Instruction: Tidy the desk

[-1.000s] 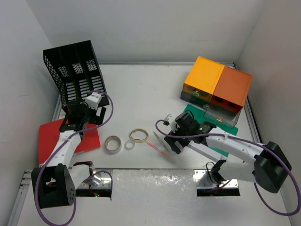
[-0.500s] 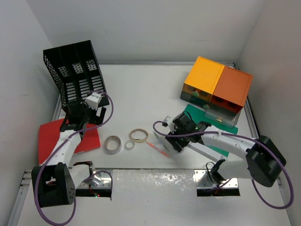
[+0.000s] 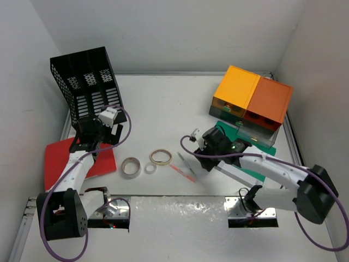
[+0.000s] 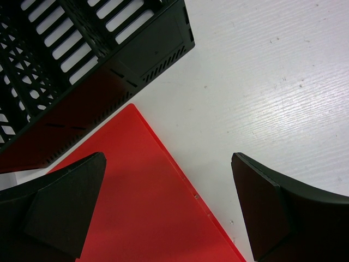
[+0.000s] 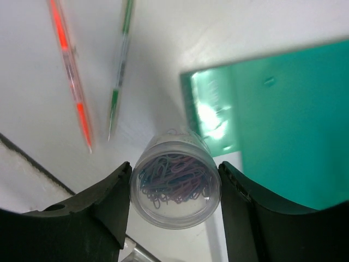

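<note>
The white desk (image 3: 163, 103) carries scattered stationery. My right gripper (image 5: 174, 186) is shut on a clear round jar of coloured paper clips (image 5: 174, 183), with one finger pressed to each side of it. In the top view this gripper (image 3: 204, 161) sits at the near left corner of a green folder (image 3: 232, 135), and the jar is hidden under it. A red pen (image 5: 71, 82) and a green pen (image 5: 120, 71) lie just beyond the jar. My left gripper (image 4: 169, 185) hangs open and holds nothing, above the edge of a red folder (image 4: 136, 213).
A black mesh file rack (image 3: 87, 82) stands at the back left, close to the left gripper (image 3: 89, 141). Orange drawer units (image 3: 252, 98) stand at the back right. Two tape rolls (image 3: 131, 167) (image 3: 161, 157) and a small ring (image 3: 150, 168) lie at centre front.
The right gripper's jaws have closed from wide open onto the paper clip jar, with a small shift of the wrist. The left arm has not moved.
</note>
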